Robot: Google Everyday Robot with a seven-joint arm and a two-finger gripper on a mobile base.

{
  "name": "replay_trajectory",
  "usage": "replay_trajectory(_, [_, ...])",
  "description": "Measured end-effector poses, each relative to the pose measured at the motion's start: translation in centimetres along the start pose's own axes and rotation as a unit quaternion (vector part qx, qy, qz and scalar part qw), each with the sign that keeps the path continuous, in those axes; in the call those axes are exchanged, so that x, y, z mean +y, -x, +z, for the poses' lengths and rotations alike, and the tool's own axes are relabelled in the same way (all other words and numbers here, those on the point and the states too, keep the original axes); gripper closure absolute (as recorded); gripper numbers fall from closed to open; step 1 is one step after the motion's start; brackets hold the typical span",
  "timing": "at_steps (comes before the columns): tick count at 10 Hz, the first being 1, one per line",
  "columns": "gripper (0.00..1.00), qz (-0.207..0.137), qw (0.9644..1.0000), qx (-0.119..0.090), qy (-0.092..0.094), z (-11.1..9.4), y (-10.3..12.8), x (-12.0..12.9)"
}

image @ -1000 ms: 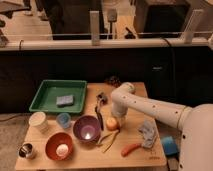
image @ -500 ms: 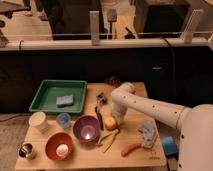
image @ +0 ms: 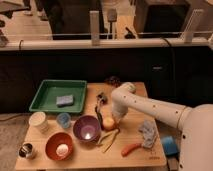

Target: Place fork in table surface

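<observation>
Not much is changed from a second ago: the white arm's gripper is still parked low over the light-brown wooden tabletop, just beside the round purple bowl, fingers pressed together. The slim silvery fork can't be made out. It's probably pinched there, so the release looks pending.

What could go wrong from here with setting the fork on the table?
The gripper, fingers shut, sits low over the light-brown wooden tabletop, just right of the purple bowl and beside a round yellow-orange object. A fork released here might land in the bowl or knock that object. The white arm could also sweep the crossed yellow-green utensils on retreat. I cannot make out the fork.
</observation>
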Motion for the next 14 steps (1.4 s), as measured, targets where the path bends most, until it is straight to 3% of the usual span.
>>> replay_trajectory(3, [1.0, -0.005, 0.9999, 0.004, -0.008, -0.6, 0.2, -0.1])
replay_trajectory(6, [1.0, -0.012, 0.9991, 0.021, -0.036, -4.9, 0.9, -0.5])
replay_trajectory(7, [1.0, -0.014, 0.9985, 0.031, -0.043, -7.6, 1.4, -0.7])
replay_trajectory(10, [1.0, -0.01, 0.9974, 0.054, -0.047, -11.3, 2.0, -1.1])
replay_trajectory(14, [0.97, -0.003, 0.9965, 0.07, -0.045, -12.3, 2.1, -1.0])
